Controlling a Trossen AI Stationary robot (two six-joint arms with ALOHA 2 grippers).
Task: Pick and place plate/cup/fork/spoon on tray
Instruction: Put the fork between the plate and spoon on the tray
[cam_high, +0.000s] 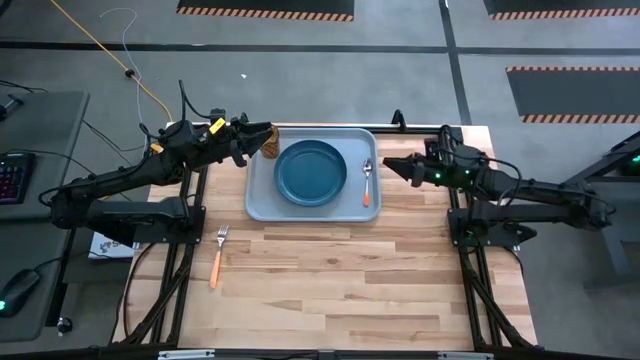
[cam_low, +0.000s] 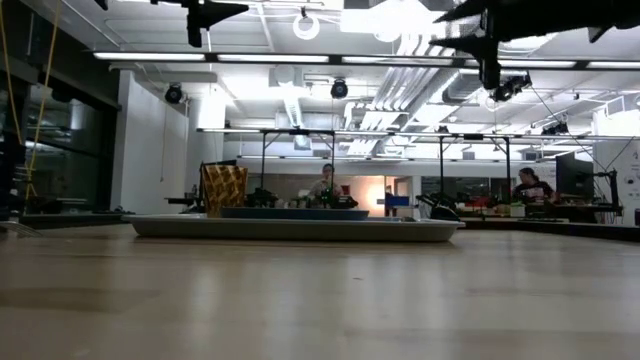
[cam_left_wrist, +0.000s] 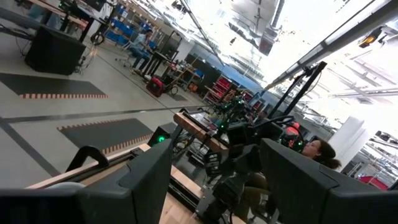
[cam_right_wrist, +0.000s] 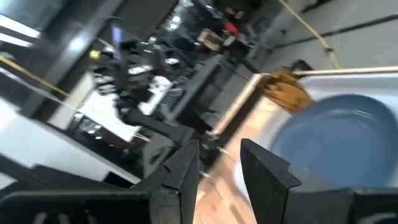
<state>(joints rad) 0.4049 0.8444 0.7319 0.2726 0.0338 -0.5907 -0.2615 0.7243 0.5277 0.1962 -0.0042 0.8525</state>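
Note:
The pale grey-blue tray (cam_high: 258, 205) lies at the table's far middle. The dark blue plate (cam_high: 311, 171) sits in the tray's middle. The spoon (cam_high: 367, 183) lies along the tray's right side. The amber cup (cam_high: 268, 147) stands in the tray's far left corner and also shows in the low view (cam_low: 223, 190). The fork (cam_high: 217, 255) lies on the table, near and left of the tray. My left gripper (cam_high: 266, 131) is open, high over the cup's corner. My right gripper (cam_high: 387, 165) is open, raised beside the tray's right edge.
Bare wooden table lies between the tray and the near edge, apart from the fork. In the low view both arms hang well above the tray (cam_low: 300, 228). People sit at benches in the room beyond the table.

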